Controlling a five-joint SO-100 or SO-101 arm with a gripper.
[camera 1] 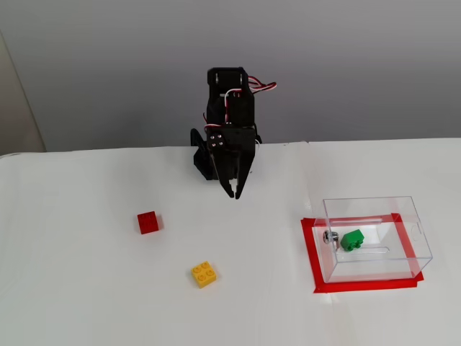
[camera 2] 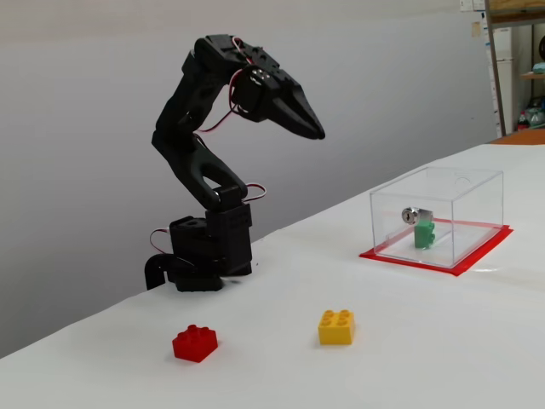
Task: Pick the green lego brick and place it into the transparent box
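Note:
The green lego brick (camera 1: 352, 240) lies inside the transparent box (camera 1: 374, 209), near the wall with the small metal fitting (camera 1: 331, 236). In the other fixed view the brick (camera 2: 423, 233) stands on edge inside the box (camera 2: 460, 183). My black gripper (camera 1: 234, 192) is shut and empty. It hangs in the air well to the left of the box, folded back near the arm's base. In the side fixed view the gripper (camera 2: 317, 132) points to the right, high above the table.
A yellow studded brick (camera 1: 204, 274) and a red brick (camera 1: 148, 222) lie on the white table, left of the box. The box stands on a red taped rectangle (camera 1: 311, 252). The arm's base (camera 2: 204, 256) sits at the table's back edge.

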